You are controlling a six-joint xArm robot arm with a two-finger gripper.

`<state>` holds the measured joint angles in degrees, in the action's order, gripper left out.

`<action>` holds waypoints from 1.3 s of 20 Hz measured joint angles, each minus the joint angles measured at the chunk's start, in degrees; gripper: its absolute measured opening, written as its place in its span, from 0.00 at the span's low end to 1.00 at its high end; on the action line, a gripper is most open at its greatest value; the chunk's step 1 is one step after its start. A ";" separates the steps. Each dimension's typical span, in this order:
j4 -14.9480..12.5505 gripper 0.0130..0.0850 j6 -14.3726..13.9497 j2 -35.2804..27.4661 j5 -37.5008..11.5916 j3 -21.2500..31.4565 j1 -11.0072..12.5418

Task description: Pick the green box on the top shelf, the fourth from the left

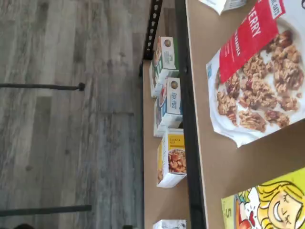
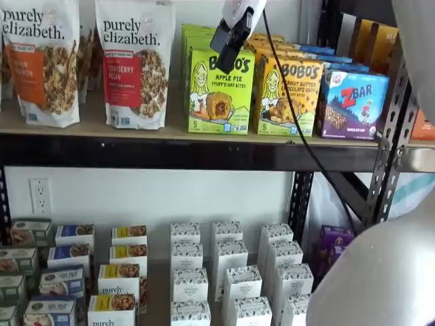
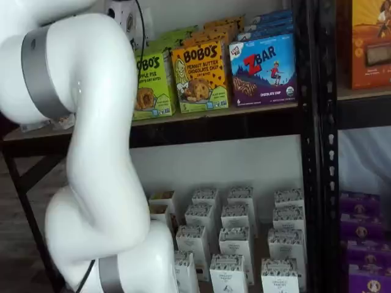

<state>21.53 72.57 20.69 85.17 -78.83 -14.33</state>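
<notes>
Looming white arm (image 3: 98,152) nearest, blocking part of lime "BOBO'S APPLE PIE" green box (image 2: 219,95) on the top shelf (image 2: 170,151) between "purely elizabeth." cranberry pecan bag (image 2: 134,62) and yellow "BOBO'S PEANUT BUTTER" box (image 2: 287,96), "ZBAR" box (image 2: 352,103) beyond, gripper (image 2: 228,41) spread wide, empty, before it.

lime-green box (image 2: 220,92), blue ZBar box (image 2: 352,103)

Matt lime-green cardboard of the green box (image 2: 219,99), tan unvarnished wooden board of the top shelf (image 2: 102,128) with black painted steel front beam, glossy plastic granola pouches (image 2: 134,62), smooth glossy white plastic arm casing (image 3: 101,159), grey wood-grain floor (image 1: 66,119)
</notes>
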 joint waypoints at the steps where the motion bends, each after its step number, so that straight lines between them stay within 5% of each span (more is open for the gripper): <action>1: 0.30 1.00 0.03 0.08 -0.38 0.17 0.03; 10: 2.49 1.00 0.37 -1.12 -2.12 -1.00 0.58; 26: 2.52 1.00 2.53 -5.97 -2.70 -5.64 2.87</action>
<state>24.04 75.10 14.73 82.47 -84.48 -11.45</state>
